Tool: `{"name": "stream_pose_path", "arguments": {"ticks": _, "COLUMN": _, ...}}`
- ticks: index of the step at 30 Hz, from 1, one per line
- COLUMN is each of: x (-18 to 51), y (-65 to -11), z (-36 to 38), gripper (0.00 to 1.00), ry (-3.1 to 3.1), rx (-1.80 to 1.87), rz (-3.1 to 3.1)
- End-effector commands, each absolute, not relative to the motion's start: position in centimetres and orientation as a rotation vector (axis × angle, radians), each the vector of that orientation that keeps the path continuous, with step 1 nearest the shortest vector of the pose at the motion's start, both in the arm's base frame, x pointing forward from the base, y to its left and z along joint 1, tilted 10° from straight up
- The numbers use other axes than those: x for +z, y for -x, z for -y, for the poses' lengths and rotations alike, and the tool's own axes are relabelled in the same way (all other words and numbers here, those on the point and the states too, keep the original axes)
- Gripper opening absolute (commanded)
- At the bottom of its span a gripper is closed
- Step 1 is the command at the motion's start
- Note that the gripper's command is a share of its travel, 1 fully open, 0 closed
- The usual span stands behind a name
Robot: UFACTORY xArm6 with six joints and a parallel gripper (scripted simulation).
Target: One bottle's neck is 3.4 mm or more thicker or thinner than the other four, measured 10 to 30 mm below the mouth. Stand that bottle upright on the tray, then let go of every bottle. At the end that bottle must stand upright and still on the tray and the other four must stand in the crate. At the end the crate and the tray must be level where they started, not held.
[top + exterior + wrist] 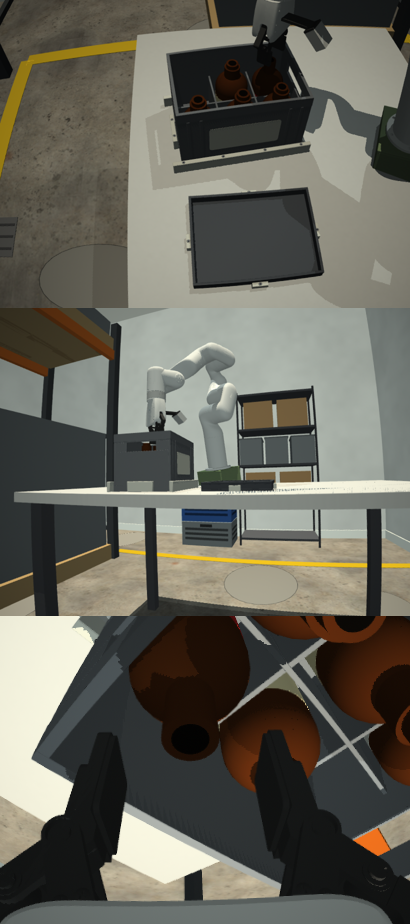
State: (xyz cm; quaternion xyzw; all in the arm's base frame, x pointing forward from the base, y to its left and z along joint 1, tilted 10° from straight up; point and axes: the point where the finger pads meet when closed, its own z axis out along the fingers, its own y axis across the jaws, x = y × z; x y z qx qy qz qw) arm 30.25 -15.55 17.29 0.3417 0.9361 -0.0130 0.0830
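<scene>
A dark crate [245,122] [145,463] [165,788] holds several brown bottles in divided cells. My gripper [265,54] [155,428] [190,757] is open and hangs over the crate's back right cell. Its fingers stand on either side of the mouth of the back right bottle [266,79] [190,661] and do not touch it. A neighbouring bottle [281,91] [280,721] sits partly behind the right finger. Others stand at the front right, front middle [242,96] and front left [198,102]. The dark tray [251,238] [236,484] lies in front of the crate with nothing on it.
Pale stop bars [241,156] hold the crate on the white table [155,212] [212,498]. The arm's green base [391,149] [218,473] stands at the right. A wrist camera block [318,34] sticks out beside the gripper.
</scene>
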Motion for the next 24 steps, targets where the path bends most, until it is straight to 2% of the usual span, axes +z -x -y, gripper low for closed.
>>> {"name": "stream_pose_path", "arguments": {"ticks": 1, "x": 16.9, "y": -30.4, "z": 15.6, "gripper": 0.65, "ry": -1.019, "rx": -0.039, "rz": -2.792}}
{"name": "stream_pose_path", "arguments": {"ticks": 24, "x": 14.6, "y": -30.8, "z": 15.8, "gripper": 0.65, "ry": -1.019, "rx": -0.039, "rz": -2.792}}
